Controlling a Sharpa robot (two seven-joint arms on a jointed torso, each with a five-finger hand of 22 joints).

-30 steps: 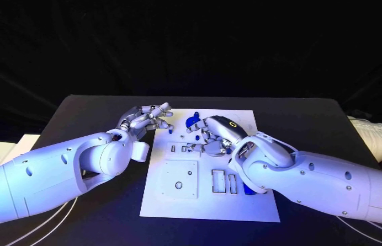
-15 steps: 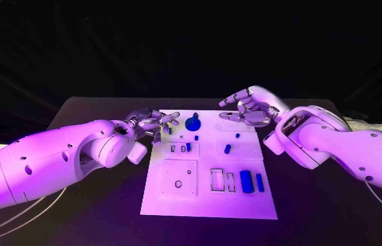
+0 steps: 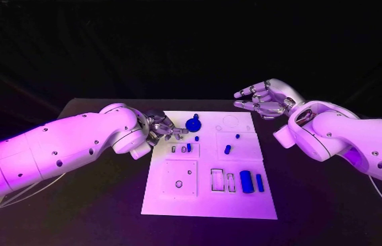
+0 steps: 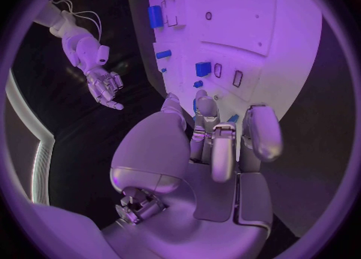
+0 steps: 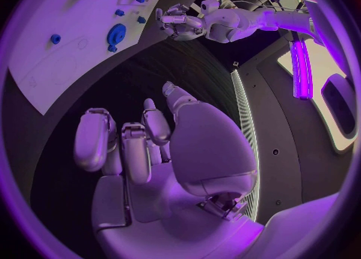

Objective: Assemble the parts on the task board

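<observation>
The white task board lies in the middle of the black table. A round blue gear part stands near its far edge, with small blue pegs below it. A thick blue cylinder and a thin bar sit at the board's near right. My left hand is at the board's far left edge with its fingers curled. Blue shows between the fingertips, and I cannot tell whether they touch the gear. My right hand hangs raised beyond the board's far right corner, fingers loosely bent, holding nothing.
Empty rectangular slots and a square plate mark the board's near half. Bare black table lies on both sides of the board. My right forearm reaches over the table's right side.
My right hand has lifted off the middle of the board and pulled back to the far right. My left hand has drawn in at the board's edge and curled its fingers.
</observation>
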